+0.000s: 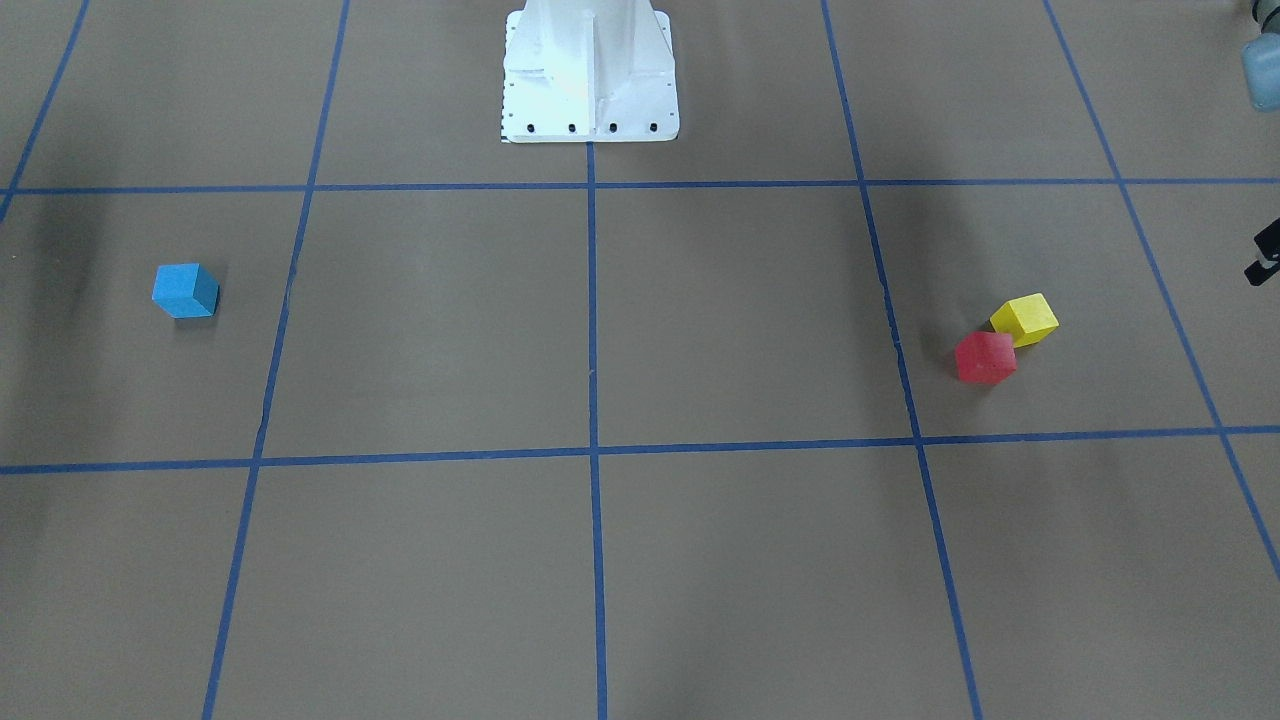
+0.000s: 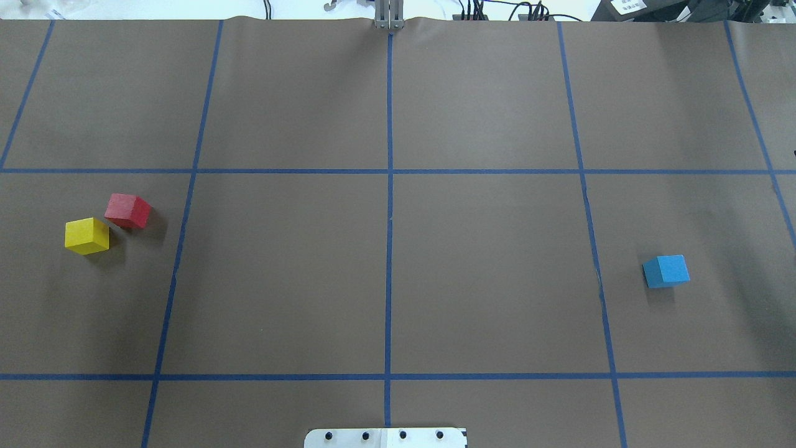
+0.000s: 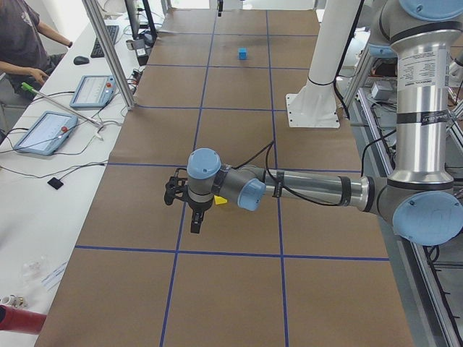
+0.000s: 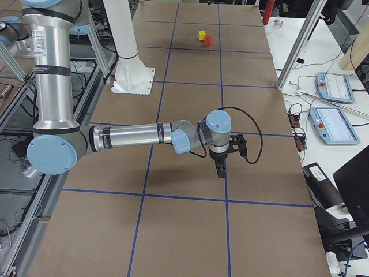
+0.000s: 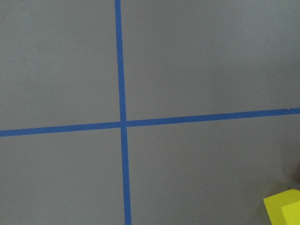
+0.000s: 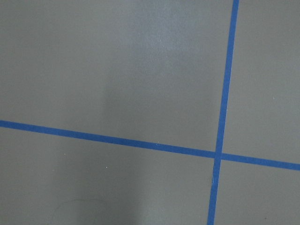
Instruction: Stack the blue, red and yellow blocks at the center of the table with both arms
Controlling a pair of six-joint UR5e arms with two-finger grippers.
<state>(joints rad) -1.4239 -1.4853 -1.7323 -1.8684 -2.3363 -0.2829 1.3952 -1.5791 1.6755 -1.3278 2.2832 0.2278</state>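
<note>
Brown paper surface [image 2: 280, 280], blue tape grid [image 2: 388, 249]. Seen from overhead, no arm was in frame. All three blocks were plain matte cubes lying flat and unstacked.

- Blue block [image 2: 666, 271]: alone, about 4 o'clock from the middle.
- Red block [image 2: 127, 210]: about 9 o'clock.
- Yellow block [image 2: 87, 236]: at the red one's 8 o'clock, corner to corner; contact unclear.

The side views showed the arms, and the front view caught part of one. Left pincer [image 3: 195, 225] and right pincer [image 4: 219, 171] both pointed down above the surface; I could not tell whether either was spread or pressed together. The left wrist view caught one yellow corner at 5 o'clock. The right wrist view showed only tape.
</note>
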